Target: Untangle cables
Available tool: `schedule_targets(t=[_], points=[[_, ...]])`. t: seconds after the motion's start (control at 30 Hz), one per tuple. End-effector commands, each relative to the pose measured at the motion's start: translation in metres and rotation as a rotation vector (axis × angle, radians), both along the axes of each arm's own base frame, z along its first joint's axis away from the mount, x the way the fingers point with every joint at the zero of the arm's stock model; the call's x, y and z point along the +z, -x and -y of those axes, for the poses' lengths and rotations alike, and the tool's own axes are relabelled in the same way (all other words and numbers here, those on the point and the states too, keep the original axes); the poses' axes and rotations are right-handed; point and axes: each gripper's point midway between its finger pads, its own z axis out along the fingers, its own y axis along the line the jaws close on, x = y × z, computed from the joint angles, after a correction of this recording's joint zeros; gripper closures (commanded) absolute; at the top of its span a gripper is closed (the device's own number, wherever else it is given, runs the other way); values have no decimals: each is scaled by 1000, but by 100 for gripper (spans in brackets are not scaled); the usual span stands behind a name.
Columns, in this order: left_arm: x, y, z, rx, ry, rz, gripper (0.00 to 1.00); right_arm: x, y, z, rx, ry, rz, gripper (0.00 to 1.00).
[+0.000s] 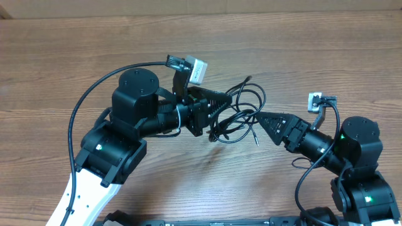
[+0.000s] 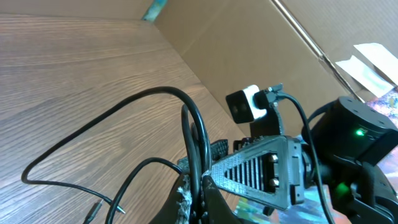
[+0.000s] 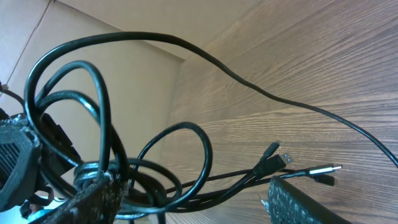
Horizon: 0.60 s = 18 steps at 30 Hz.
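While the left tool (image 1: pixel 217 116) is clamped shut on the cables (image 1: pixel 246 100), pinching several black strands, the rest of the tangle spreads in loose loops over the middle of the counter (image 1: pixel 75 56), between the two arms. The right tool (image 1: pixel 259 117) has its jaws wide apart, its tips right at the tangle, and loops drape against one of its fingers (image 3: pixel 93 199). Small plug tips (image 3: pixel 323 169) hang above the wood.

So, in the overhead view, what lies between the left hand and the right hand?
The tangled cables: their loops fill the gap between the left hand, shut on them, and the open right hand. The overhead view shows it.
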Motion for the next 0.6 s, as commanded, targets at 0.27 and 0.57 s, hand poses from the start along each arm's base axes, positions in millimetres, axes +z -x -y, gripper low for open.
schedule_targets(t=[0.27, 0.57], points=[[14, 24, 10, -141, 53, -2, 96, 9, -2, 2, -10, 3, 35, 27], [14, 40, 23, -206, 52, 13, 96, 2, -8, 1, -9, 7, 8, 26]])
